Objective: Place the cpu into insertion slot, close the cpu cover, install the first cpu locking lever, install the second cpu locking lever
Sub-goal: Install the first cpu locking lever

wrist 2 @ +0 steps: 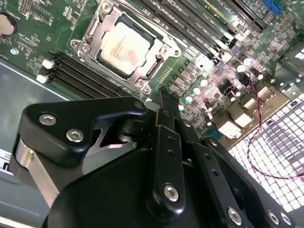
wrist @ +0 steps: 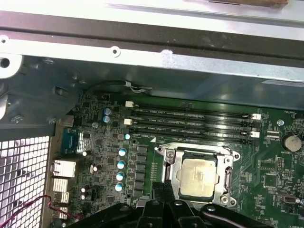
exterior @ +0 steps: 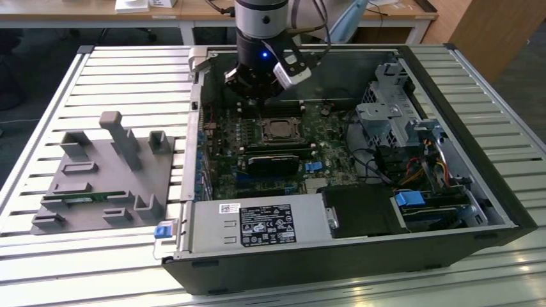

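The cpu (wrist 2: 124, 47) lies flat in the insertion slot on the green board, its pale metallic face up, and shows too in the first wrist view (wrist: 198, 176) and the exterior view (exterior: 277, 130). The silvery cpu cover (wrist 2: 90, 35) lies down around it, framing it through its window (wrist: 199, 153). The slot itself is mostly hidden under the two. My gripper (wrist 2: 161, 95) is shut with nothing between its fingers. It hovers just off the socket's edge, on the side of the capacitors. In the exterior view it hangs over the board by the socket's left edge.
Long black memory slots (wrist: 190, 121) run beside the socket. The case wall (wrist: 142, 57) rises behind them. A black card (exterior: 273, 160), the power supply (exterior: 256, 224) and a drive cage (exterior: 384, 115) crowd the case. A grey fixture (exterior: 102, 173) sits on the exterior view's left.
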Available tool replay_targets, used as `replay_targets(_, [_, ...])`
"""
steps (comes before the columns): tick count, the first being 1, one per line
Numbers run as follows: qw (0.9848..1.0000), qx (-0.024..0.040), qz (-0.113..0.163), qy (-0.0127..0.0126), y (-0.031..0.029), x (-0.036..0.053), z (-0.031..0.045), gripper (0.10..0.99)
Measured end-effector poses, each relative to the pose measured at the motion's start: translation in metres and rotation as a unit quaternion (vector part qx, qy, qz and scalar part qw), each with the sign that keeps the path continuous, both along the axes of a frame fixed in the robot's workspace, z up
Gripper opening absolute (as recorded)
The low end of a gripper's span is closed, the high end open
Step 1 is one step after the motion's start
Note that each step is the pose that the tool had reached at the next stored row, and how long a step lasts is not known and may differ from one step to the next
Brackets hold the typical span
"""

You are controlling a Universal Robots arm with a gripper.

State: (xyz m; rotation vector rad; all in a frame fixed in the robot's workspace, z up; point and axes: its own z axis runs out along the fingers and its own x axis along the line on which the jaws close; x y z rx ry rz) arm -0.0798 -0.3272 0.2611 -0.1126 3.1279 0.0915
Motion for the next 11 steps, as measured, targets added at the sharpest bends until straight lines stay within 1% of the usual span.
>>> replay_targets(6, [1.0000, 0.0001, 0.000, -0.0001, 0.0004, -0.0023, -0.0006, 0.106])
replay_targets(11, [1.0000, 0.0001, 0.000, -0.0001, 0.0016, -0.0058, -0.0011, 0.106])
